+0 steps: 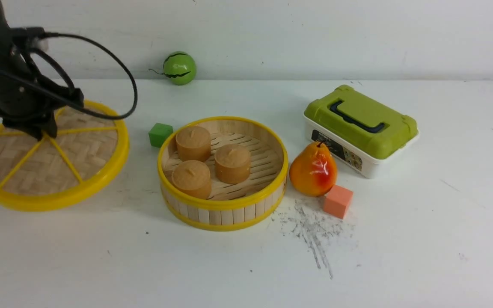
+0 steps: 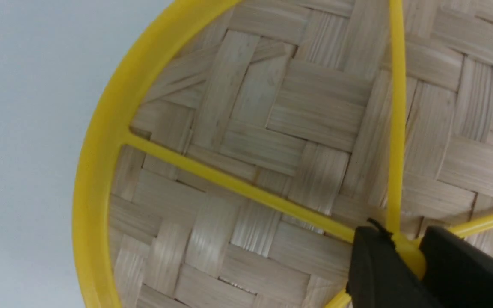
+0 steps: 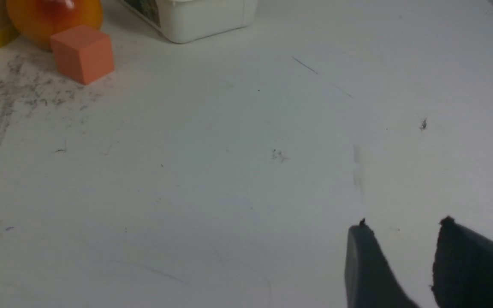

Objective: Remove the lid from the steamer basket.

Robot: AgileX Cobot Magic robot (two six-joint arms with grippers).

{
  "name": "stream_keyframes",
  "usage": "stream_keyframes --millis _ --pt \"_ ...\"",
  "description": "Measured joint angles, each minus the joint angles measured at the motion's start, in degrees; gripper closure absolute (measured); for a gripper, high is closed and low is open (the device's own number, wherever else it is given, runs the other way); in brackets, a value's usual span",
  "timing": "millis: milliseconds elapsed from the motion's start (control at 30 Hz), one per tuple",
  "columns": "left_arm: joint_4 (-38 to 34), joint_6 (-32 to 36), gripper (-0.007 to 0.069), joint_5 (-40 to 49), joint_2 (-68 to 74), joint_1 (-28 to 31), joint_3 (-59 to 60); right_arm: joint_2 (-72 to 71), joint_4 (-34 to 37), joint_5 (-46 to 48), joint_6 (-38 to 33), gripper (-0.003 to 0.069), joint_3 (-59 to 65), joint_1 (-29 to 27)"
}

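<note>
Yellow-rimmed round woven bamboo lid [image 1: 58,171] is at the left edge of your white worktop [image 1: 400,239], your left pincer [image 2: 400,241] pinching its centre knob [image 2: 411,260]. The round wooden-slat steamer basket [image 1: 223,206] stands uncovered mid-worktop. Your right pincer [image 3: 402,233] is spread.

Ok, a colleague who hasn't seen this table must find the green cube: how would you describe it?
Find the open steamer basket in the middle. Just off its far-left rim, between it and the lid, sits the green cube. The only other small green thing is a round ball at the back, and the other cube is salmon.
</note>
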Motion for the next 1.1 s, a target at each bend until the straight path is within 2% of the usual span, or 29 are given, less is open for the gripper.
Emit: stream_keyframes --millis 333,433,467,567,667,800,933,1000,1033,1100 --pt "-3.77 -1.94 0.051 -4.21 9.84 -0.14 0.54 0.0 0.0 0.0 0.0 0.0419 0.0 0.0" --pt "-4.67 -1.98 0.0473 -4.83 10.11 -0.14 0.54 0.0 0.0 0.0 0.0 0.0419 0.0 0.0" --pt "-5.47 -2.04 0.0413 -5.0 10.11 -0.14 0.54 0.0 0.0 0.0 0.0 0.0419 0.0 0.0" --pt "-6.46 -2.1 0.0319 -5.12 10.12 -0.14 0.54 0.0 0.0 0.0 0.0 0.0419 0.0 0.0" --pt "-6.52 -1.31 0.0293 -4.23 9.24 -0.19 0.54 0.0 0.0 0.0 0.0 0.0419 0.0 0.0" --pt "-6.39 1.36 0.034 -1.93 5.09 -0.19 0.54 0.0 0.0 0.0 0.0 0.0419 0.0 0.0" --pt "-8.57 4.64 0.0503 -0.47 -5.91 -0.19 0.54 0.0 0.0 0.0 0.0 0.0419 0.0 0.0" --pt "-10.07 5.55 0.0551 -0.61 -9.8 -0.19 0.54 0.0 0.0 0.0 0.0 0.0419 0.0 0.0" --pt "-11.96 6.72 0.0602 -1.12 -15.36 -0.19 0.54 0.0 0.0 0.0 0.0 0.0419 0.0 0.0" --pt "-14.85 8.91 0.0637 -2.75 -22.57 -0.19 0.8 0.0 0.0 0.0 0.0 0.0419 0.0 0.0"
